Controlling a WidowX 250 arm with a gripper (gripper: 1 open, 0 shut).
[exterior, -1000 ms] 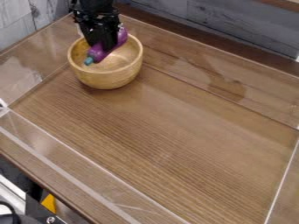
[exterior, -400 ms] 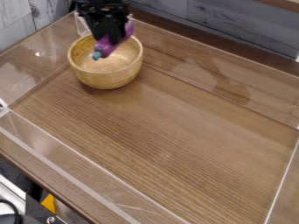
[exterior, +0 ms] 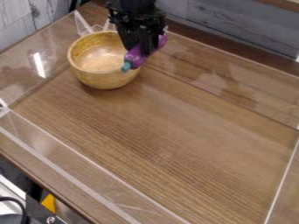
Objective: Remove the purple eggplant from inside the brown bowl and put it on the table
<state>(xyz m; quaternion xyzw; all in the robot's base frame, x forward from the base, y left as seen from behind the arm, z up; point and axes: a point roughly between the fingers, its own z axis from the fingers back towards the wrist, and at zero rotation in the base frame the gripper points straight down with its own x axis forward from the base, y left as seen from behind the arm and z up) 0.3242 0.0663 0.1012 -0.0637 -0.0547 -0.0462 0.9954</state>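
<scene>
The table [exterior: 176, 131] is big and brown, with wood lines running along its planks. Low clear plastic walls [exterior: 70, 179] stand around its edges. Behind it, at the far side, is a grey wall [exterior: 239, 22] that looks like old boards.

The black gripper [exterior: 138, 51] hangs near the far left part of the table and points down. Its fingers are closed tight on the purple eggplant [exterior: 136, 58]. The eggplant sticks out below the fingers, up in the air, just right of the brown bowl [exterior: 105, 61] and over its right rim.

The eggplant is small, smooth and long. The bowl is round and wooden, with a thick rim and a paler inside. It sits on the table.
</scene>
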